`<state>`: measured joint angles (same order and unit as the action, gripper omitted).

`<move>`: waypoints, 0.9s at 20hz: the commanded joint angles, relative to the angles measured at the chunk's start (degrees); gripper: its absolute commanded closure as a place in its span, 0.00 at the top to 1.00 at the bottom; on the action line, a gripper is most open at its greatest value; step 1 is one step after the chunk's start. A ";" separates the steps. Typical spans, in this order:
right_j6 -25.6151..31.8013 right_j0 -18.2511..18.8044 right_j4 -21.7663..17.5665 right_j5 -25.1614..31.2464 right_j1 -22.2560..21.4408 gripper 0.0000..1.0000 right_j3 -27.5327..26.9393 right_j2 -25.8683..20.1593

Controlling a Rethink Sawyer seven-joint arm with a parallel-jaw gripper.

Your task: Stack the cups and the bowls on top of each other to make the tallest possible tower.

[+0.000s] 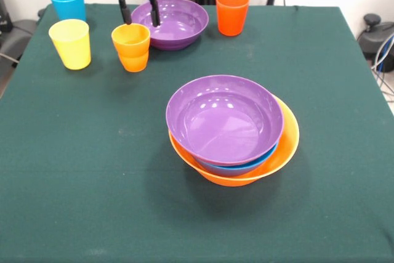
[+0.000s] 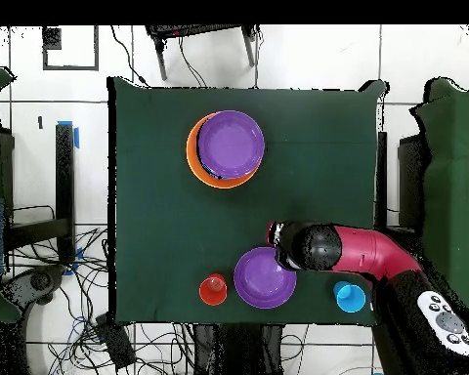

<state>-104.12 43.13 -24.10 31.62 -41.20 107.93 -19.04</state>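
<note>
I see the gripper [image 1: 139, 15] at the far side of the green table [image 1: 74, 170], jaws spread and holding nothing, both fingers above the orange cup near the loose purple bowl [image 1: 178, 26], which is empty. Beside it: orange cup [image 1: 131, 47], yellow cup [image 1: 71, 42], light blue cup [image 1: 68, 2] near the far corner, red-orange cup [image 1: 232, 12] on the bowl's other side, all upright. The tower [image 1: 234, 130] sits mid-table, well apart: large orange bowl [image 1: 286, 146] as base, blue bowl [image 1: 240, 167] nested in it, second purple bowl [image 1: 225, 118] tilted on top, empty. Near edge of the cloth is open.
</note>
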 commanded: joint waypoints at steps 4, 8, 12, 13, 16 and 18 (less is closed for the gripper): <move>1.09 -2.23 -2.74 -0.43 2.15 1.00 -2.23 -1.77; 0.78 -2.31 -2.70 -1.22 2.97 1.00 -2.57 -1.95; 0.66 -2.48 -2.69 -1.53 3.75 1.00 -3.16 -2.03; 0.55 -2.54 -2.77 -1.82 3.95 1.00 -3.28 -2.00; 0.41 -2.84 -3.04 -2.38 4.83 1.00 -4.11 -1.93; 0.47 -2.75 -3.21 -3.07 5.55 1.00 -4.43 -2.06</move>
<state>-104.12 42.98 -24.11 31.62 -39.69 107.47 -19.03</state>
